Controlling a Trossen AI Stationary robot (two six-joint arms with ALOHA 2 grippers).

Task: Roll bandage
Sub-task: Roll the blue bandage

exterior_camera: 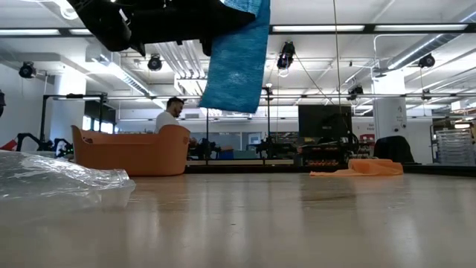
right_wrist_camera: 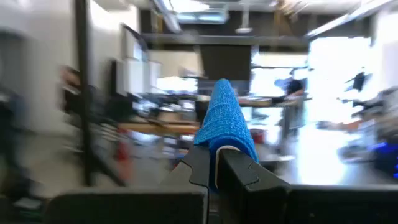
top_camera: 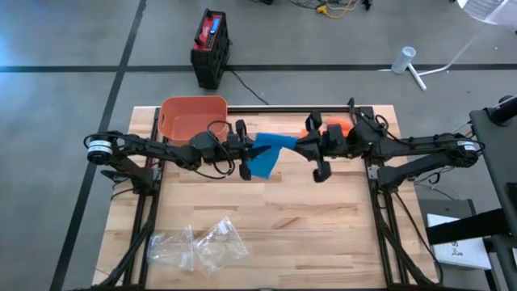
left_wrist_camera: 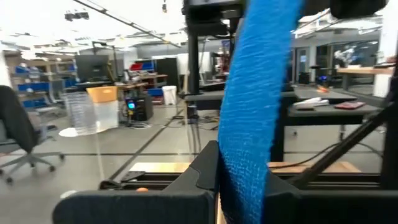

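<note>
A blue bandage [top_camera: 266, 152] is held in the air over the far middle of the table, between my two grippers. My left gripper [top_camera: 245, 149] comes from the table's left and is shut on it; my right gripper [top_camera: 300, 148] comes from the right and is shut on it too. In the low view a loose stretch of the bandage [exterior_camera: 235, 59] hangs down flat, well clear of the tabletop. The left wrist view shows the strip [left_wrist_camera: 258, 93] running away from the fingers as a flat band. My left gripper [left_wrist_camera: 242, 186] pinches the flat strip [left_wrist_camera: 239, 168] between its two fingers, coming about level from the table's left. The strip runs on from the fingers toward the other gripper, lifted clear of the table. My right gripper [right_wrist_camera: 216, 163] pinches the bandage between its two fingers, coming about level from the table's right. The cloth bulges over the fingertips as a rounded fold [right_wrist_camera: 224, 118]. How many layers it has I cannot tell. The bandage is clear of the table.
An orange basin [top_camera: 192, 117] stands at the table's far left and an orange cloth [top_camera: 339, 127] lies at the far right. Crumpled clear plastic bags [top_camera: 198, 246] lie near the front left. A black and red box [top_camera: 212, 47] sits on the floor beyond. A person [exterior_camera: 172, 115] is in the room behind.
</note>
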